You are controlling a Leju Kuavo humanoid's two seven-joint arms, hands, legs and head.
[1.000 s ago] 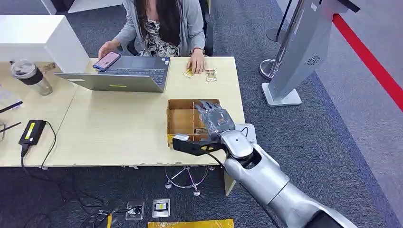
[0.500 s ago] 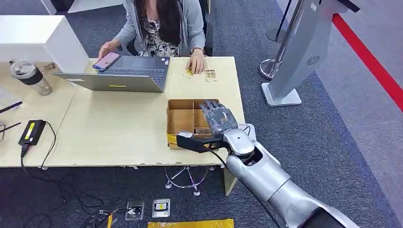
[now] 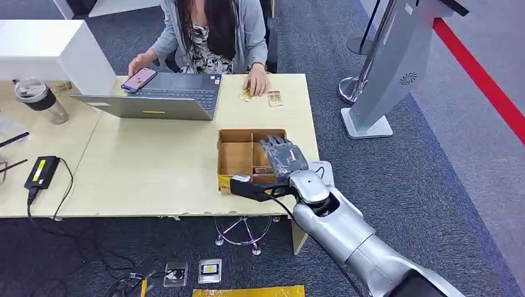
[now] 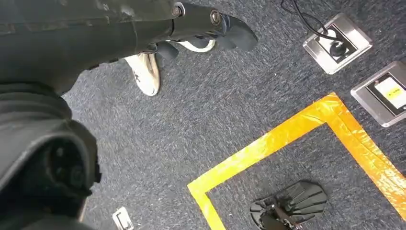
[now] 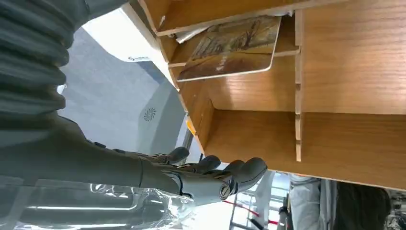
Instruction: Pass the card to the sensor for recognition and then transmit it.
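A shallow wooden box (image 3: 234, 158) with compartments stands near the table's front right corner. A picture card (image 3: 262, 169) lies in its right compartment; the right wrist view shows this card (image 5: 233, 47) leaning against a divider. My right hand (image 3: 283, 159) hovers over that compartment with its fingers spread and its wrist camera out in front of the box's near wall. It holds nothing, and the right hand (image 5: 210, 178) stays apart from the card. My left hand (image 4: 206, 21) hangs over the carpet, fingers extended and empty.
A grey standing terminal (image 3: 401, 68) rises right of the table. A person sits behind a laptop (image 3: 158, 98), one hand by two small cards (image 3: 273, 98) at the far edge. A tumbler (image 3: 40, 99) and a charger (image 3: 42, 171) lie at the left.
My right hand has shifted slightly to the right and settled a little closer over the box's right compartment. Nothing else has moved.
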